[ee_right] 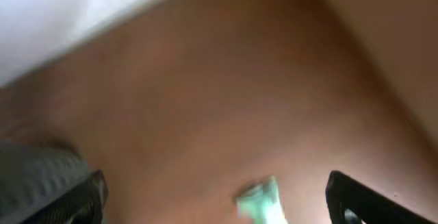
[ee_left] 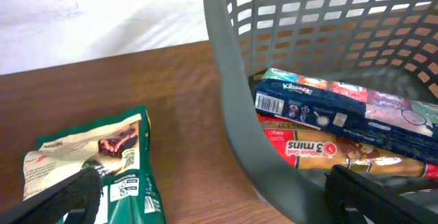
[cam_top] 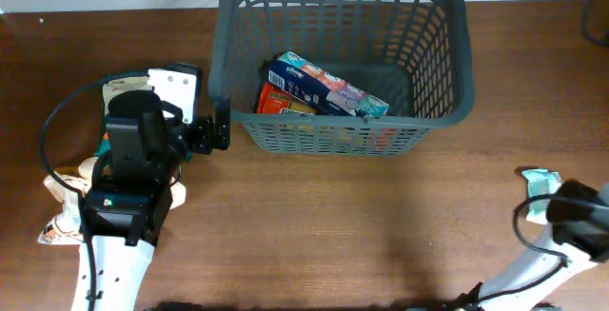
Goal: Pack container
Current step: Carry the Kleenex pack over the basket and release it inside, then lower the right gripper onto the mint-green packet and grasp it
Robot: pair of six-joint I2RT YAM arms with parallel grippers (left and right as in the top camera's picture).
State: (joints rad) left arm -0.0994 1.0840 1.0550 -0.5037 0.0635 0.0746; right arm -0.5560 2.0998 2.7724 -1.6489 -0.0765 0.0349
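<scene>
The dark grey slotted container (cam_top: 442,54) stands at the back middle of the table. In it lie a blue Kleenex pack (cam_top: 328,85) and an orange noodle pack (cam_top: 281,102); both also show in the left wrist view, the Kleenex pack (ee_left: 328,104) above the noodle pack (ee_left: 321,148). My left gripper (cam_top: 213,132) is open and empty at the container's left wall (ee_left: 233,114). In the left wrist view it (ee_left: 219,200) has one finger by a green snack pack (ee_left: 102,162) and the other on the container's side. My right gripper (cam_top: 549,197) is open and empty over a small green-white pack (cam_top: 536,180), blurred in the right wrist view (ee_right: 260,200).
Several snack packs lie around and under my left arm: a white one (cam_top: 179,85) at the back and pale ones (cam_top: 59,225) at the front left. The wooden table (cam_top: 362,225) ends against a white surface behind the container.
</scene>
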